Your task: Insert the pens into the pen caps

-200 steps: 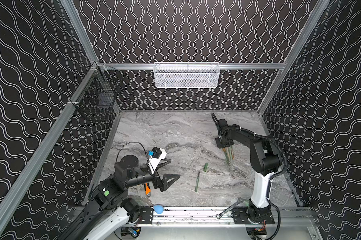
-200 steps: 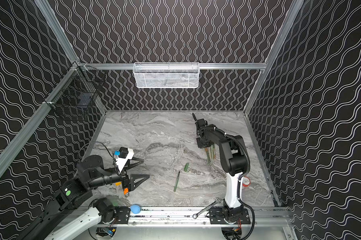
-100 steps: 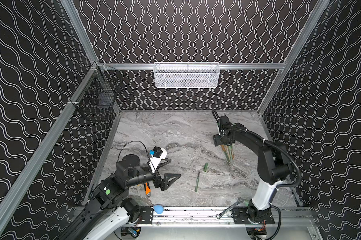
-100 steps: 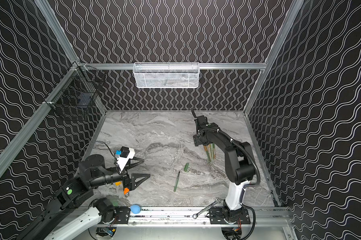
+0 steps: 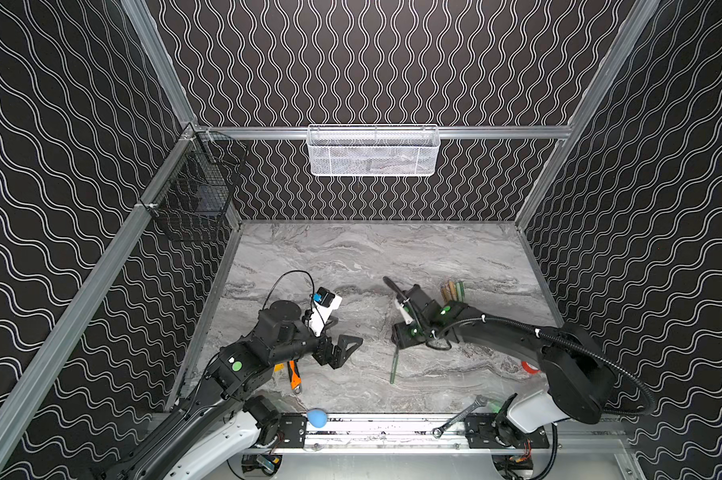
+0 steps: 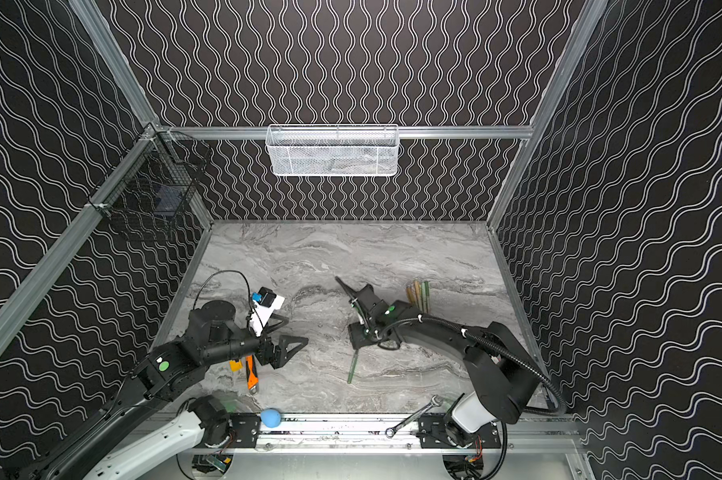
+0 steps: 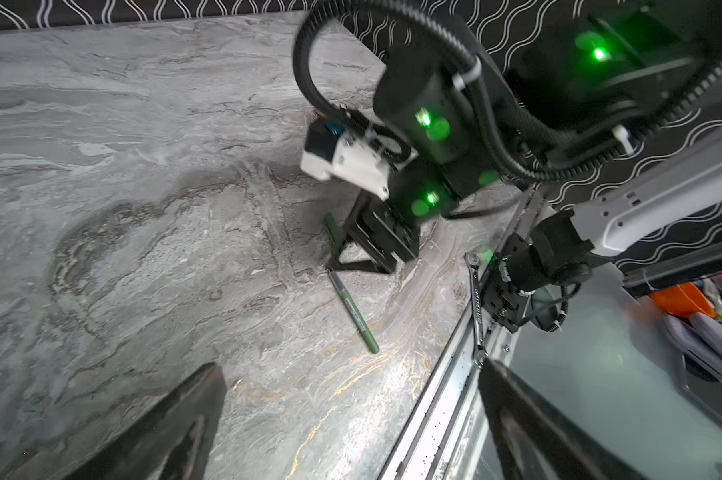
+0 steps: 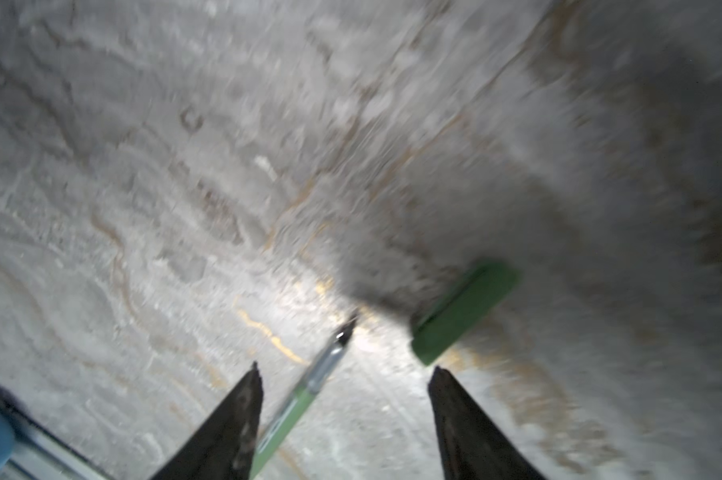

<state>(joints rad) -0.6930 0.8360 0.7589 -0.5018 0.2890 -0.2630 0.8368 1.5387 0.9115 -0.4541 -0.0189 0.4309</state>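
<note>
Right gripper [image 8: 345,368] has swung from four bundled pens [image 5: 453,289] to the middle of the table [image 5: 351,257], jaws spread over one loose green pen [image 5: 394,365]. Only the wrist views show the one green cap [image 8: 465,309] beside the pen's tip. Left gripper [image 5: 342,351] hovers wide, empty.

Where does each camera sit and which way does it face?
Top views: above the front rail, looking down and back over the table; both arms, left hand and right hand show.
Left wrist: on the left arm, facing across the table at the right hand; its own open fingers show.
Right wrist: on the right arm, facing down at the table; its fingertips show.
Shared: both wrist views show the green pen and green cap.
</note>
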